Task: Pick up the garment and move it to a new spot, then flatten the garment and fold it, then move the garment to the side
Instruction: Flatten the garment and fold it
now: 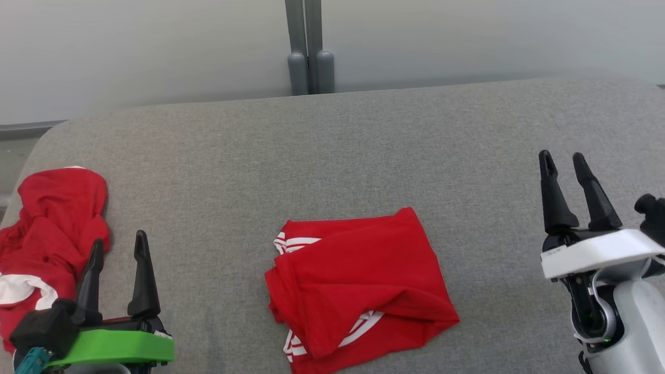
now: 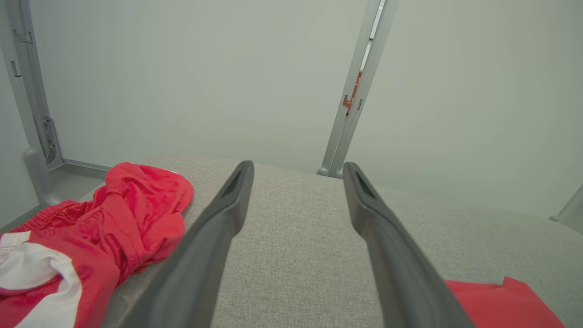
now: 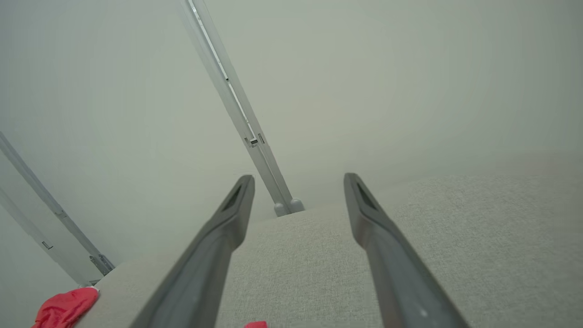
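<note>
Two red garments lie on the grey fabric counter [image 1: 332,156] that I'm looking down on, which runs nearly the full width of the head view, with a pale wall behind it and a grey post [image 1: 310,47] standing at its far edge. The folded garment [image 1: 358,280] sits near the middle of the counter toward the front edge, as a rough rectangle with white stripes showing at its left corner and along a lower fold. The crumpled garment [image 1: 52,228] is heaped at the counter's left end, well apart from the folded one, with a white patch low on it. My left gripper [image 1: 119,238] hovers just beside that heap, on its right, fingers spread with nothing between them. My right gripper [image 1: 561,154] hangs over bare counter at the far right, well clear of both garments, its fingers likewise spread and empty. From the left wrist, a corner of the folded garment shows at lower right.
</note>
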Available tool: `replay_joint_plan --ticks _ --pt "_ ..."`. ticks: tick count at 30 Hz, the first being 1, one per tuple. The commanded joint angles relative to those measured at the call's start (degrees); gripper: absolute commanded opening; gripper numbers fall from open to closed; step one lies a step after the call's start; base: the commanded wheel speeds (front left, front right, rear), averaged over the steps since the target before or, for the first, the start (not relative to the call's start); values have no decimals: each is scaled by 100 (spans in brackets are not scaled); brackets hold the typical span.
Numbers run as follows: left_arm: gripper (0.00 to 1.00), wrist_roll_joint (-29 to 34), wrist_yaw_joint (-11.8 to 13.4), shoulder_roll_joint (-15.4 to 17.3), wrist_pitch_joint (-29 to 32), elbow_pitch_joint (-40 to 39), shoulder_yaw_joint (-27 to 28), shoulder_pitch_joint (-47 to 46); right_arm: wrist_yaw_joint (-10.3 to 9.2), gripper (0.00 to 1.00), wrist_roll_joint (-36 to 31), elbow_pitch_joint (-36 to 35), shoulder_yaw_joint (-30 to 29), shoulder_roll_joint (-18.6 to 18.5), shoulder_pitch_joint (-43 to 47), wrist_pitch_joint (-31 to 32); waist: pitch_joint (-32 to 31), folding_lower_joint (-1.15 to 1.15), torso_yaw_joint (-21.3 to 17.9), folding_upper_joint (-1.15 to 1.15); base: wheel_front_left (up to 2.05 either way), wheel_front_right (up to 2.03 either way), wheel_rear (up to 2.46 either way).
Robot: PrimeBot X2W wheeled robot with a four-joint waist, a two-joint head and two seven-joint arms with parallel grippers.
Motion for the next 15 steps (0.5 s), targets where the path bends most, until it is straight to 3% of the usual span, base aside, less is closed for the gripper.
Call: replay_joint_plan --ticks 1,6,15 --pt "100 87 -19 7 -20 -25 48 -37 5 100 -90 -130 -126 144 161 53 59 0 -79 0 0 0 0" --pt "100 125 -53 -27 -18 -83 145 -10 4 100 -451 -479 -405 463 488 349 107 0 -128 0 0 0 0" --pt "100 183 -109 -71 -19 -41 132 -67 5 100 -846 -527 -460 713 567 792 112 0 18 0 0 0 0"
